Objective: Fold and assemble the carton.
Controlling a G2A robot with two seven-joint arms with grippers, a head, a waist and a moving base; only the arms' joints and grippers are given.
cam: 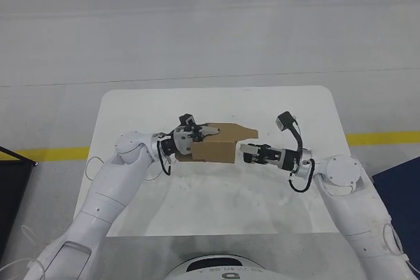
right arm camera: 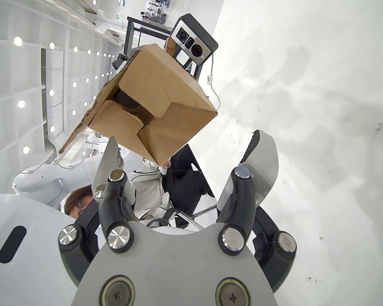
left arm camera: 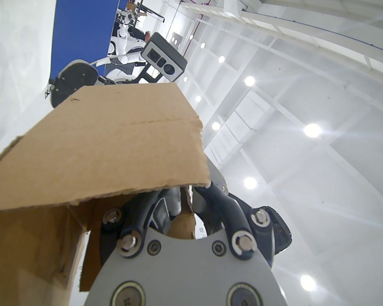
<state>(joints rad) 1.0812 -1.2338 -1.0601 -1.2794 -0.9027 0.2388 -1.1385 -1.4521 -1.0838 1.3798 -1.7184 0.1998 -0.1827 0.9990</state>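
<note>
A brown cardboard carton [cam: 220, 143] is held up over the middle of the white table. My left gripper [cam: 194, 135] grips its left end; in the left wrist view the gripper [left arm camera: 186, 192] is shut on an edge of the carton [left arm camera: 99, 148] under a wide flap. My right gripper [cam: 242, 152] is at the carton's right end. In the right wrist view it [right arm camera: 185, 151] stands open just short of the carton [right arm camera: 156, 97], whose interlocked end flaps face it with a dark gap between them. One long flap hangs loose on the side.
The white table [cam: 217, 203] spreads under both arms. A black stand [cam: 0, 164] is off the table's left side and a blue panel [cam: 413, 185] off its right. A yellow line [cam: 56, 152] runs along the floor.
</note>
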